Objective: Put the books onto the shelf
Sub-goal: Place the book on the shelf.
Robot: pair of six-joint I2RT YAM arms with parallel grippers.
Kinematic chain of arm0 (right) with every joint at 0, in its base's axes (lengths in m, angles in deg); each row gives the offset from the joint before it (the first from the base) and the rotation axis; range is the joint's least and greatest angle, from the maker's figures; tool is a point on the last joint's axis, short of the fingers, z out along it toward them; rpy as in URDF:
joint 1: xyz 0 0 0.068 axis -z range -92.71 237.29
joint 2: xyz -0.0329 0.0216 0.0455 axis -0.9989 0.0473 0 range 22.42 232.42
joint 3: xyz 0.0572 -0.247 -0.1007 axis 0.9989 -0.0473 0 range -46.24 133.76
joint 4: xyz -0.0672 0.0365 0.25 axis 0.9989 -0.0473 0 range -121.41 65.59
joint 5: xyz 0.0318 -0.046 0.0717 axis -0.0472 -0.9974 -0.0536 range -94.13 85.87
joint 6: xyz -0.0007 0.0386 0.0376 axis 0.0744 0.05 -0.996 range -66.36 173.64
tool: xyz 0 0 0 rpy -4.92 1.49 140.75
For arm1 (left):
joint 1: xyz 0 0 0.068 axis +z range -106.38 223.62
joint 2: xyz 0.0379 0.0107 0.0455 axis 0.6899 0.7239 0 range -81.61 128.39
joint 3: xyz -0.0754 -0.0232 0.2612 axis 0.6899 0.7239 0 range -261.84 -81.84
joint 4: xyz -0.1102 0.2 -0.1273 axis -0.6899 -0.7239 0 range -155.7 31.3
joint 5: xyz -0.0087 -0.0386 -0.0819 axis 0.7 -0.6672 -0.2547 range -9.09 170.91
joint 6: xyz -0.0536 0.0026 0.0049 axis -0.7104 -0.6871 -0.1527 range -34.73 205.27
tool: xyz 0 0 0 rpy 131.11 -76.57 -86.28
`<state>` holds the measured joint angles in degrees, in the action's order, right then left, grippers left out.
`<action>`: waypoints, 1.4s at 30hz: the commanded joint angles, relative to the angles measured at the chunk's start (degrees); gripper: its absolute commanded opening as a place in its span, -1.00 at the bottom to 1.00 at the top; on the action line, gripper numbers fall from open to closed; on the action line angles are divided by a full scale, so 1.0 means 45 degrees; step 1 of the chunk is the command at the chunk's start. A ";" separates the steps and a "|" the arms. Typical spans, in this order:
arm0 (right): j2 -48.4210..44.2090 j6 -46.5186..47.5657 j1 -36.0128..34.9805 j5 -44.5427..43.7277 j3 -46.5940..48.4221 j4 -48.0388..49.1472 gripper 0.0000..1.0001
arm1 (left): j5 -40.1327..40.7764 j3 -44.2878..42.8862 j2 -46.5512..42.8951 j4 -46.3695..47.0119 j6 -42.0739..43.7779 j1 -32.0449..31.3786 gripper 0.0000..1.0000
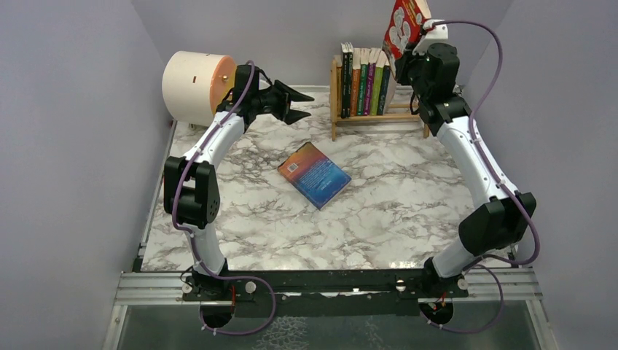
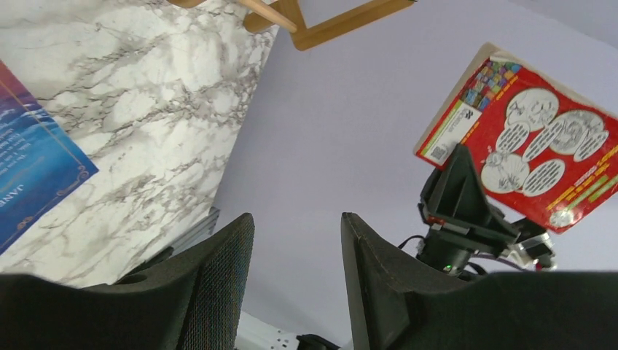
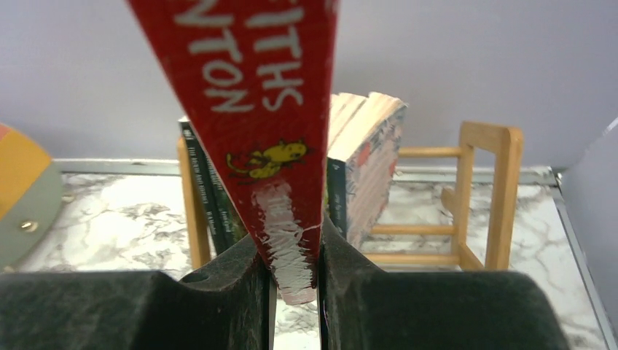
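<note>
My right gripper (image 3: pixel 295 251) is shut on a red book (image 1: pixel 403 25), held high above the right half of the shelf (image 1: pixel 379 115). Its red spine (image 3: pixel 255 95) fills the right wrist view, and its cover (image 2: pixel 528 138) shows in the left wrist view. Several books (image 1: pixel 364 84) stand upright in the shelf's left part, the rightmost leaning; the right end of the shelf (image 3: pixel 488 197) holds none. A blue book (image 1: pixel 314 174) lies flat mid-table, its corner (image 2: pixel 33 168) seen by the left wrist camera. My left gripper (image 1: pixel 297 104) hovers open and holds nothing, left of the shelf.
A cream cylinder with an orange face (image 1: pixel 195 86) stands at the back left, just behind my left arm. Lilac walls close in the marble table (image 1: pixel 408 211) on three sides. The shelf sits against the back wall.
</note>
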<state>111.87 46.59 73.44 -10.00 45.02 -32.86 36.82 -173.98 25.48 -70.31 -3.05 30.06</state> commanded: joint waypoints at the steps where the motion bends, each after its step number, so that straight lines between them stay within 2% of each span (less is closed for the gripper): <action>1: 0.1179 -0.0685 0.0050 -0.2265 0.1585 -0.2299 -0.99 | 0.0474 -0.0189 -0.0256 -0.0853 0.1346 0.0045 -0.20; 5: 0.1527 -0.1332 0.0048 -0.3464 0.1924 -0.2766 -0.99 | 0.0609 0.0112 -0.0477 -0.0994 0.1544 0.0048 -0.20; 16: 0.1276 -0.1378 0.0101 -0.5304 0.0596 -0.1731 -0.99 | 0.0605 0.0671 -0.0731 -0.0985 0.1811 0.0084 -0.20; 25: 0.2900 -0.1395 0.0636 -0.4561 0.1044 -0.1658 -0.99 | 0.0596 0.0902 -0.0788 -0.0887 0.2069 0.0159 -0.20; 42: 0.6973 -0.1410 0.1510 -0.3215 0.4453 -0.2846 -0.99 | 0.0414 0.1538 -0.0976 -0.1033 0.2340 0.0397 -0.20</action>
<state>140.90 40.36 79.65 -26.54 59.45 -46.78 38.74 -167.25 23.40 -74.75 6.55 31.57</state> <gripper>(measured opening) 0.184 0.402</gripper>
